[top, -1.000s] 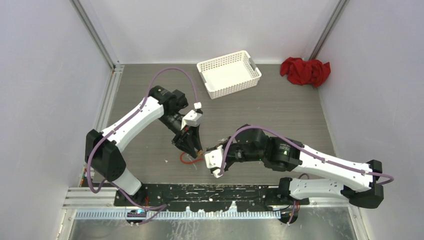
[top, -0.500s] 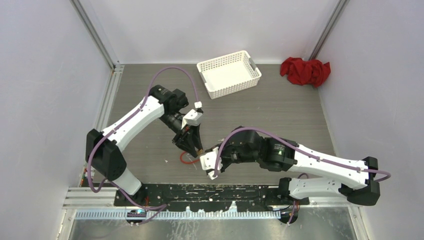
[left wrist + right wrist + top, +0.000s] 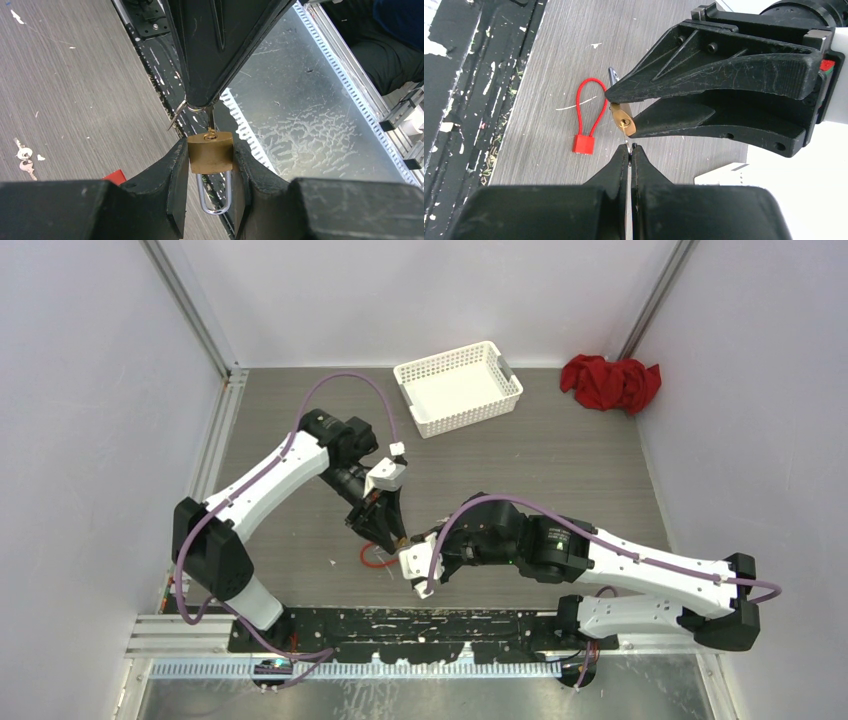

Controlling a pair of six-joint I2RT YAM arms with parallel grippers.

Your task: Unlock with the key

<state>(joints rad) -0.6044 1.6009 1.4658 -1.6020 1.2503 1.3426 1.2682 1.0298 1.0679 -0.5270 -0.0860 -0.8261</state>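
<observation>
My left gripper (image 3: pixel 210 150) is shut on a small brass padlock (image 3: pixel 210 151), held above the table with its silver shackle (image 3: pixel 215 192) towards the wrist and its keyhole facing away. In the right wrist view the padlock (image 3: pixel 623 119) sits at the tip of the left fingers (image 3: pixel 704 90). My right gripper (image 3: pixel 630 147) is shut on a thin silver key (image 3: pixel 626 137), whose blade reaches the keyhole. The key (image 3: pixel 210 116) and its ring show under the right fingers (image 3: pixel 220 50) in the left wrist view. In the top view both grippers meet near the padlock (image 3: pixel 398 540).
A red cable lock (image 3: pixel 586 120) lies on the grey table under the padlock, also in the top view (image 3: pixel 375 558). A white basket (image 3: pixel 458 386) and a red cloth (image 3: pixel 610 382) sit at the back. The black base rail (image 3: pixel 420 630) runs along the near edge.
My right gripper has moved left towards the padlock over the last second, bringing the key to the keyhole. The left gripper has stayed almost still.
</observation>
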